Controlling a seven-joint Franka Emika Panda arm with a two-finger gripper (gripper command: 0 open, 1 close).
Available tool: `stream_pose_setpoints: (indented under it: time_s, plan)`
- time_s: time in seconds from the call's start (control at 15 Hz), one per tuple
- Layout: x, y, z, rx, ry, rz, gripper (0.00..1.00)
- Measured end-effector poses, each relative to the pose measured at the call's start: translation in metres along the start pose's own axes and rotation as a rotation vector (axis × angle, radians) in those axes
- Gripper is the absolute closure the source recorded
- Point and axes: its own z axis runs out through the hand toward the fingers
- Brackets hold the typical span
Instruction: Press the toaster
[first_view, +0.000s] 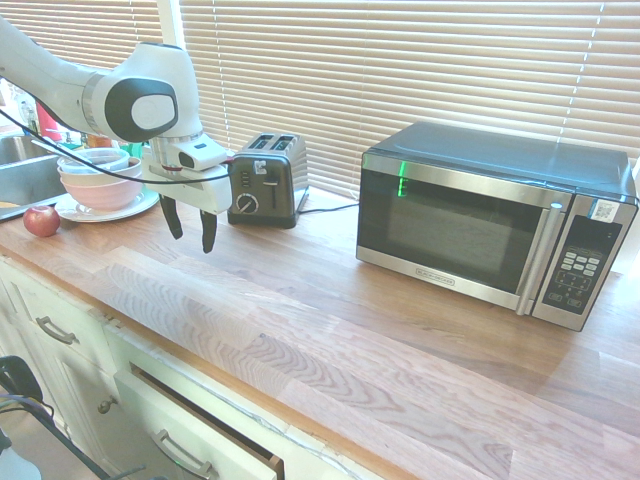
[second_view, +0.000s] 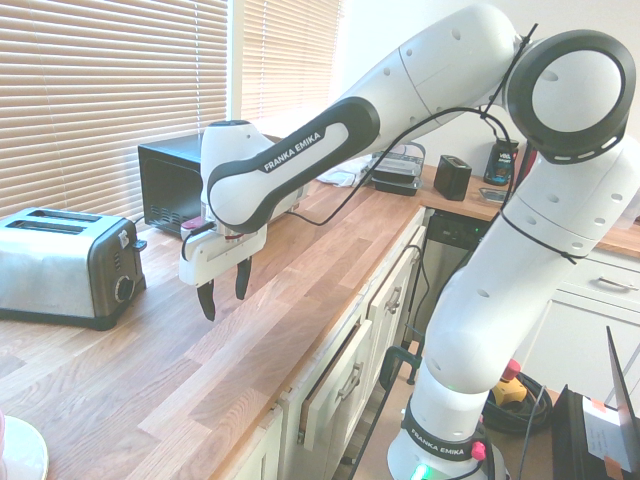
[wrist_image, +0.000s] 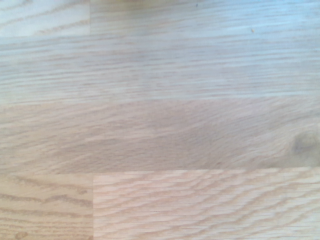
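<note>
The toaster (first_view: 267, 180) is a small steel box with a steel top, two slots, a round dial and a lever on its front; it stands on the wooden counter by the blinds. It also shows at the left of the second exterior view, toaster (second_view: 66, 266). My gripper (first_view: 190, 226) hangs open above the bare counter, a short way in front of the toaster's dial face and apart from it, fingers pointing down with nothing between them. The gripper (second_view: 224, 292) shows the same gap there. Only wood grain fills the wrist view.
A large steel-and-black microwave (first_view: 495, 222) stands to the right on the counter (first_view: 330, 330). Stacked bowls on a plate (first_view: 100, 182), a red apple (first_view: 41, 220) and a sink (first_view: 22, 172) lie to the left. A drawer (first_view: 200, 425) below the counter edge stands ajar.
</note>
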Motion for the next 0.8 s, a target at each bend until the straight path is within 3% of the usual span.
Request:
stream_pose_setpoints:
  time_s: [0.2,0.53,0.8]
  plan:
    - [0.004,-0.008,-0.009,0.048,0.046,-0.029,0.0]
    - [0.024,-0.077,-0.077,0.144,0.133,-0.098,0.0]
    - [0.06,-0.109,-0.086,0.161,0.14,-0.102,0.0]
